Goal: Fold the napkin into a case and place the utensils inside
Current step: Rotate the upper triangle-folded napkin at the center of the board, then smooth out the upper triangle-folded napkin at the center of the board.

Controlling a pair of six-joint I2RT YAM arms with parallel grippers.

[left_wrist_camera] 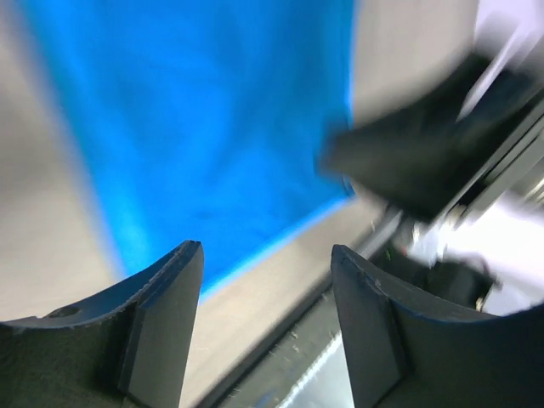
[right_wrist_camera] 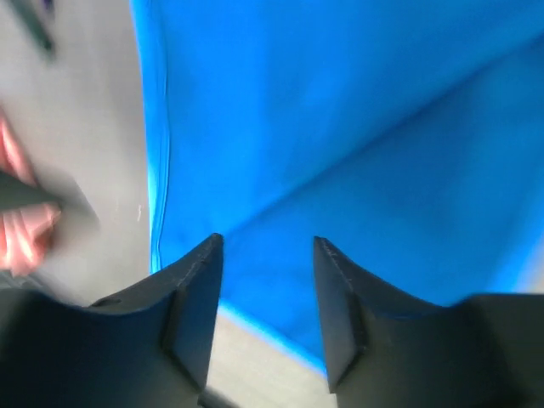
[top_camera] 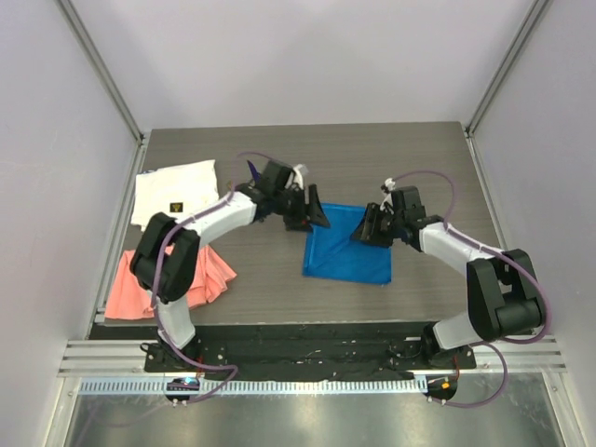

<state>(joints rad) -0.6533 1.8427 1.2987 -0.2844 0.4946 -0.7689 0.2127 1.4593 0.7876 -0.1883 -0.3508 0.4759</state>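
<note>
I am looking down into a white-walled enclosure where a grey wood-grain tabletop (top_camera: 372,158) is carrying everything. The top view is giving me the full count: three cloths and two arms. A bright blue, roughly square cloth napkin (top_camera: 347,247) is lying flat in the middle of the tabletop. A white cloth with a small dark label (top_camera: 175,191) is sitting at the far left, and a crumpled salmon-pink cloth (top_camera: 168,279) is lying nearer to me, below it. One slim dark purple piece (top_camera: 250,170) is peeking out just beside the left arm's wrist; I cannot tell its shape.

The wrist views are adding what the top view is missing. The right wrist camera is showing a diagonal line across the napkin (right_wrist_camera: 340,127), a fold or a layer edge, I cannot tell which, and a pink blur at its left edge. The left wrist camera is showing the napkin (left_wrist_camera: 212,127) ending at a straight edge on bare tabletop, with a blurred dark shape to the right.

Both arms are reaching inward, elbows bent outward. The left tool (top_camera: 317,209) is hanging at the napkin's far left corner, its jaws spread with nothing between them (left_wrist_camera: 265,255). The right tool (top_camera: 368,228) is hanging over the napkin's far right part, jaws likewise spread and gripping nothing (right_wrist_camera: 268,246).
</note>
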